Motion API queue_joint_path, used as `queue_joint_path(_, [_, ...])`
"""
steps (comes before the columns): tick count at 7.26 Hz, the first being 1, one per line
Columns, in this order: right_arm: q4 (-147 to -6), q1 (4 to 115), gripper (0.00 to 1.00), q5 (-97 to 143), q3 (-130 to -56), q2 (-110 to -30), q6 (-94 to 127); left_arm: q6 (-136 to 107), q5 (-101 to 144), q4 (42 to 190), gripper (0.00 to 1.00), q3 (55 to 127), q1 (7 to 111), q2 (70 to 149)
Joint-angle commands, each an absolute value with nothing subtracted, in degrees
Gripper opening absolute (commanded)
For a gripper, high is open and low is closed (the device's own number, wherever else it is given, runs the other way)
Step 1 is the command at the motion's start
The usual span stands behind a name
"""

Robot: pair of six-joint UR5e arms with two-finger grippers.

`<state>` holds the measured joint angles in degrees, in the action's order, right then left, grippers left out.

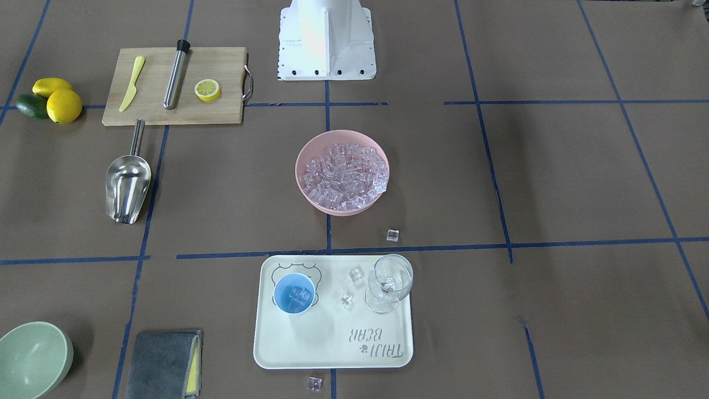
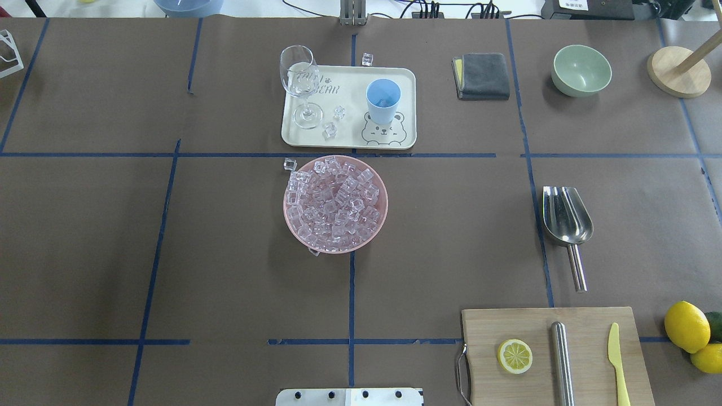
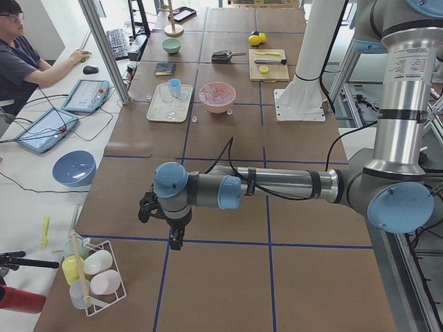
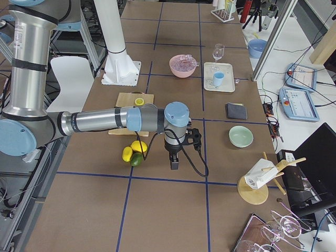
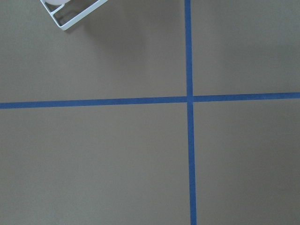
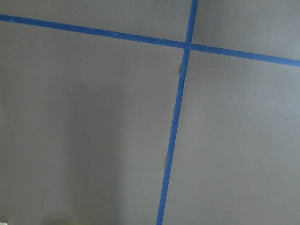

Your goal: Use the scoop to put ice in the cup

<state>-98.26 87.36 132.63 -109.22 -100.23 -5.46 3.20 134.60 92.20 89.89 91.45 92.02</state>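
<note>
The ice (image 1: 346, 173) fills a pink bowl (image 1: 310, 200) at the table's middle; it also shows in the overhead view (image 2: 333, 203). The light-blue cup (image 1: 294, 293) stands upright on a cream tray (image 1: 332, 346) and holds a few cubes. The steel scoop (image 1: 128, 184) lies empty on the table, apart from the bowl, near the cutting board. My left gripper (image 3: 175, 238) and right gripper (image 4: 174, 161) hang over bare table far from these things. They show only in the side views, so I cannot tell whether they are open or shut.
A stemmed glass (image 1: 389, 282) stands on the tray beside loose cubes (image 1: 354, 275). Stray cubes (image 1: 392, 235) lie on the table. A cutting board (image 1: 177, 111) holds a steel tube, lemon half and yellow knife. A green bowl (image 1: 30, 357), grey cloth (image 1: 163, 363) and fruit (image 1: 62, 105) lie nearby.
</note>
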Motion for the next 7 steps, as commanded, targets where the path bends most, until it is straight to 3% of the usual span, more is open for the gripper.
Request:
queue_joint_path(1, [-98.26, 87.36, 1.00, 132.63, -109.25, -100.20, -5.45, 3.25, 134.30, 93.08, 1.00, 90.52, 91.41, 91.67])
queue_joint_path(7, [-98.26, 87.36, 1.00, 132.89, -109.60, -100.20, -5.45, 3.34, 134.21, 93.16, 1.00, 90.09, 91.23, 91.49])
